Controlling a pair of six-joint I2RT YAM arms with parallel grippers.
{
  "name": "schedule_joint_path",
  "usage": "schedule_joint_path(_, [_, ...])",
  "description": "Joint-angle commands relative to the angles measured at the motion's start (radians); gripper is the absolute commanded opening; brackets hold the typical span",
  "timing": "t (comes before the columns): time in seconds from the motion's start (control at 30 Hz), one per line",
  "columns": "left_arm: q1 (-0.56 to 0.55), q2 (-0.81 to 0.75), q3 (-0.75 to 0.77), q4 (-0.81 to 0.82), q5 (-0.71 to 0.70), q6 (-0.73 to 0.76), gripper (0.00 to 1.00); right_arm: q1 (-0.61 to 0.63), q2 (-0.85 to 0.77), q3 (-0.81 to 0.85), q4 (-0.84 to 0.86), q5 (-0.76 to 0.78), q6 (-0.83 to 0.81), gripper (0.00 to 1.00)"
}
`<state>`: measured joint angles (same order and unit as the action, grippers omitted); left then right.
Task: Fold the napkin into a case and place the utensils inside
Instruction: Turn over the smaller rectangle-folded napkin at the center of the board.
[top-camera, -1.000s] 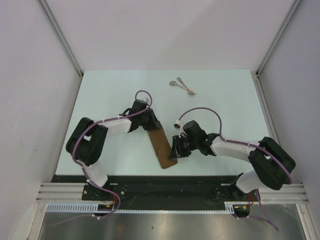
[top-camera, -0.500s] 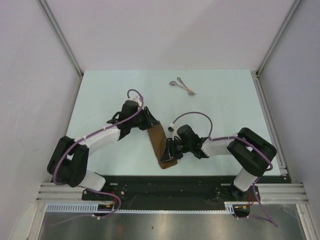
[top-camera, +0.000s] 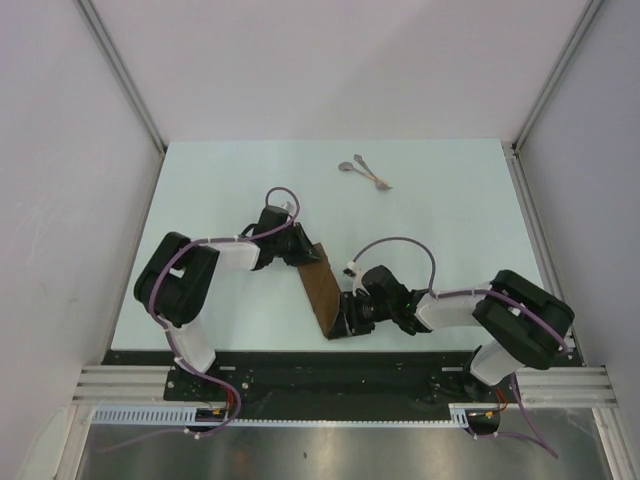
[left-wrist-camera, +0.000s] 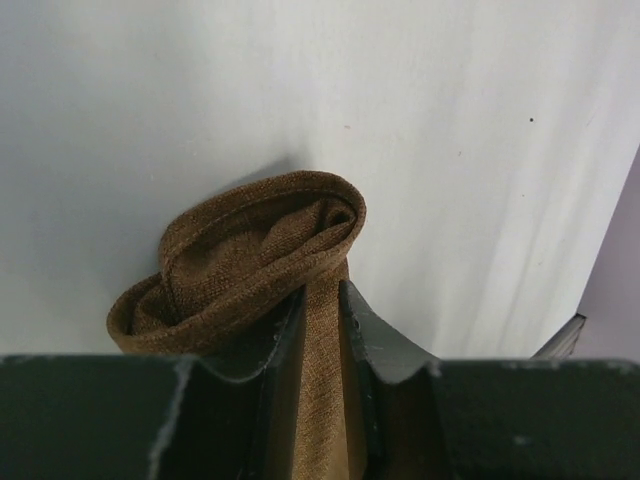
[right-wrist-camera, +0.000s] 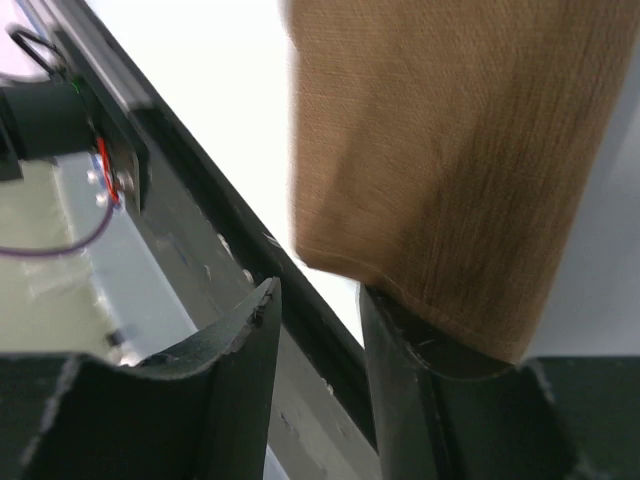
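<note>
Left wrist view shows your left end effector (left-wrist-camera: 320, 300) pinched shut on the folded napkin (left-wrist-camera: 255, 245), whose looped end bulges just past the fingertips. Your right end effector (right-wrist-camera: 318, 300) stands open, with the napkin's near end resting against one finger. The utensils (top-camera: 365, 172) lie close together on the counter (top-camera: 450, 210), too small to identify.

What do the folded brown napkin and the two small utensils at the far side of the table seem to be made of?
Napkin: woven cloth, matte brown; the left wrist view shows a fine weave and a stitched hem. Utensils: probably metal, silvery grey and thin; they are too small in the top view to judge the finish.
</note>
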<state>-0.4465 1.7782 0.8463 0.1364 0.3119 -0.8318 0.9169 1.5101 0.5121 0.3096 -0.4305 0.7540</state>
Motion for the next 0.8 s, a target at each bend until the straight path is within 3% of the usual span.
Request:
schedule_joint_path(0.0, [0.017, 0.003, 0.014, 0.025, -0.025, -0.007, 0.25, -0.012, 0.079, -0.050, 0.059, 0.026, 0.016, 0.43])
schedule_joint_path(0.2, [0.009, -0.089, 0.074, -0.026, -0.014, 0.003, 0.27, 0.002, -0.045, -0.003, -0.070, 0.049, -0.001, 0.43])
schedule_joint_path(0.43, [0.017, 0.047, 0.119, -0.041, -0.059, 0.026, 0.26, 0.017, -0.214, 0.083, -0.222, 0.081, 0.005, 0.43])
schedule_joint_path(0.57, [0.015, 0.075, 0.106, -0.052, -0.134, 0.049, 0.26, -0.003, -0.286, 0.092, -0.381, 0.206, 0.060, 0.44])
schedule_joint_path(0.77, [0.025, -0.023, 0.088, -0.101, -0.221, 0.063, 0.27, -0.052, -0.382, -0.004, -0.454, 0.288, 0.201, 0.62])
